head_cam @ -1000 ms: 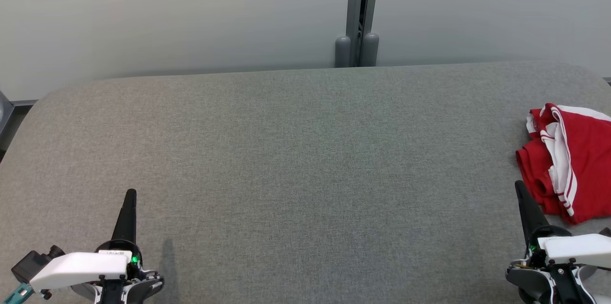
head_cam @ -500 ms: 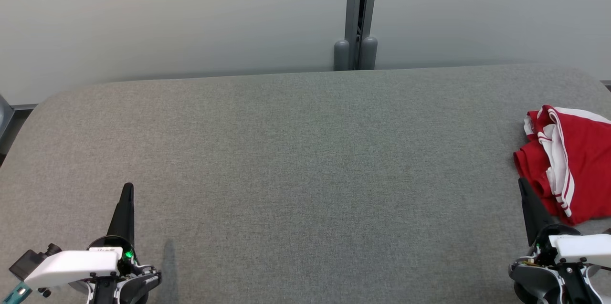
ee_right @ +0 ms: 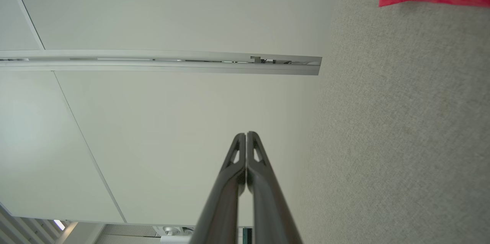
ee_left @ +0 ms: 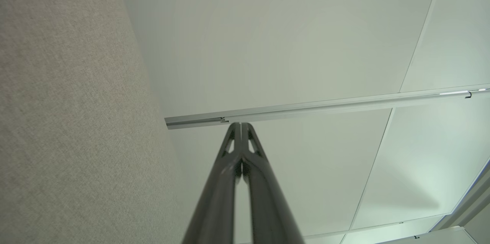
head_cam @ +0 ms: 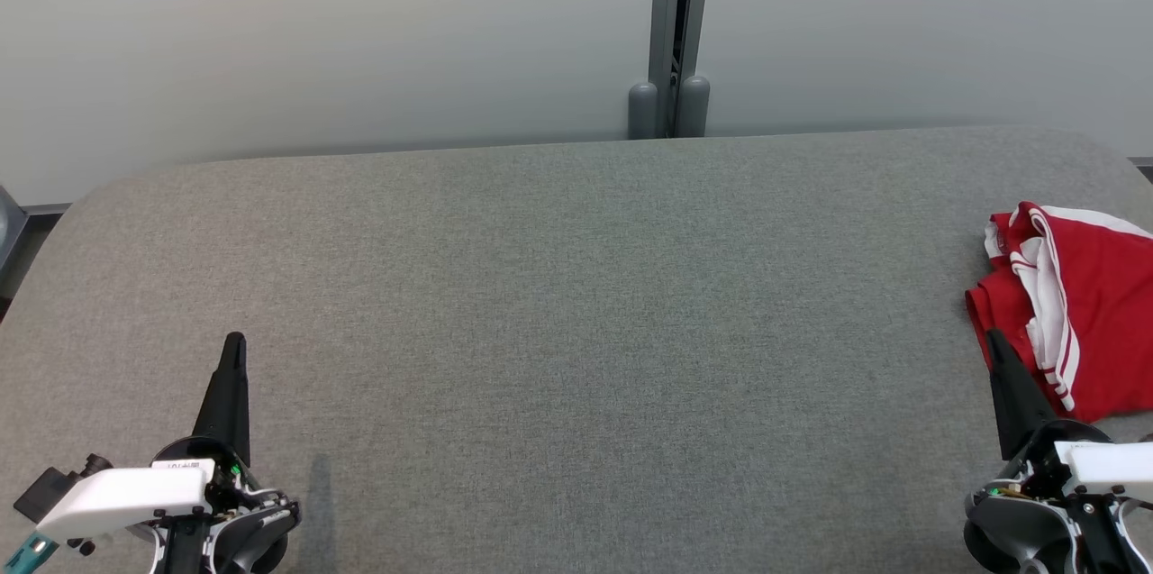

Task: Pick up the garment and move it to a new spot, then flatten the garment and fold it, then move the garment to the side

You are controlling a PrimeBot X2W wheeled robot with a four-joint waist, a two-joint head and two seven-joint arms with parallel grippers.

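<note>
With my right claw (head_cam: 998, 349) and left claw (head_cam: 232, 350) both pinched together and empty, I am leaving the folded garment (head_cam: 1094, 304) at the right side of the tabletop (head_cam: 576, 286).

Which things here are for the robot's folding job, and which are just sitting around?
For the job:
red and white garment, folded on the robot's right
grey fabric table it lies on
left gripper and right gripper, both shut and empty

Just there:
pale wall panels
grey metal post behind the table
</note>
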